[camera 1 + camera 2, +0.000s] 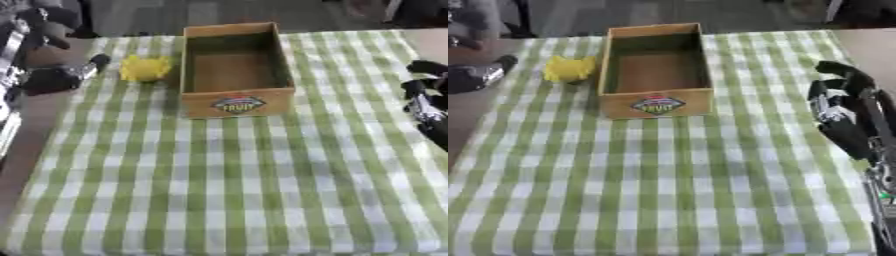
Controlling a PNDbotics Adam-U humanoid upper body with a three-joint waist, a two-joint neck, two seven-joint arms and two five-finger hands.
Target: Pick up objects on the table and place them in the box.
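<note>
— Where is the thing to be picked up found?

— A small yellow lumpy object [144,68] is seen on the green-and-white checked surface [227,190], just beside the left wall of the open wooden box with a fruit label [236,67]; nothing can be made out inside the box.

— And how are the hands held?

— The left hand [61,76] is stretched toward the yellow object, a fingertip near it but apart; probably a grasp is being prepared. Its fingers are spread. The right hand [842,112] is kept at the surface's right edge (seemingly idle), and its fingers are spread too.
</note>
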